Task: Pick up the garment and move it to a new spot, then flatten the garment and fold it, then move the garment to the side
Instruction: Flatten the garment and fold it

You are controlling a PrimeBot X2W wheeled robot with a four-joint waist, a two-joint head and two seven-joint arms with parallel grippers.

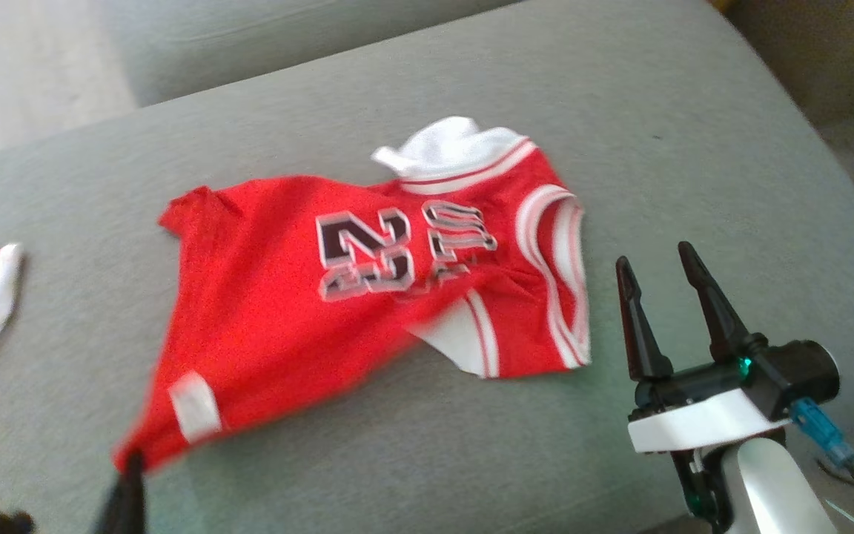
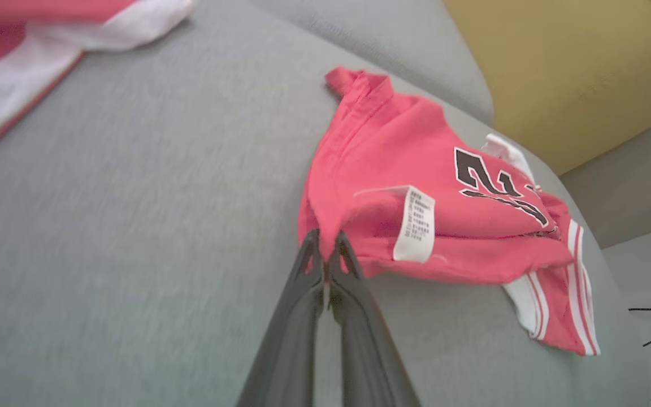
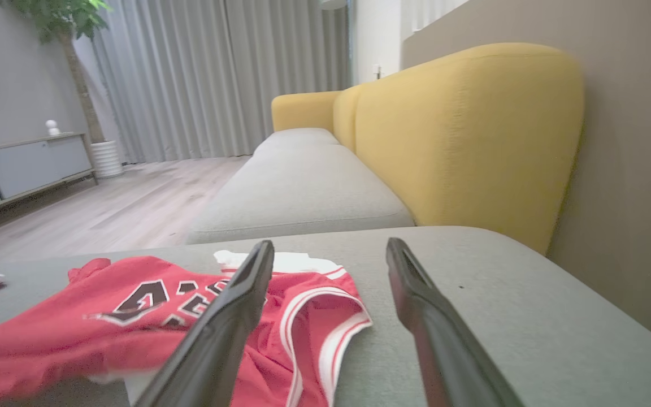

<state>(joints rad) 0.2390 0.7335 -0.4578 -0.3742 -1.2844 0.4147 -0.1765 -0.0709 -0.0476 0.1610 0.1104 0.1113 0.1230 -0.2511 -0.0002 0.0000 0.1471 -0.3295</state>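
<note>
L pincer [image 2: 325,251] clamped on jersey [image 2: 404,147] corner; R pincer [image 1: 655,254] apart, just right of jersey.

A home living room: a sofa [image 3: 308,113] with a yellow backrest [image 3: 461,135] and grey seat cushions [image 3: 297,192] runs along the wall [image 3: 630,141], floor-length grey curtains [image 3: 218,73] hang at the far end, a potted tree [image 3: 74,51] in a white pot [image 3: 105,158] stands on the pale wood floor [image 3: 111,206] beside a low sideboard [image 3: 26,169]
</note>
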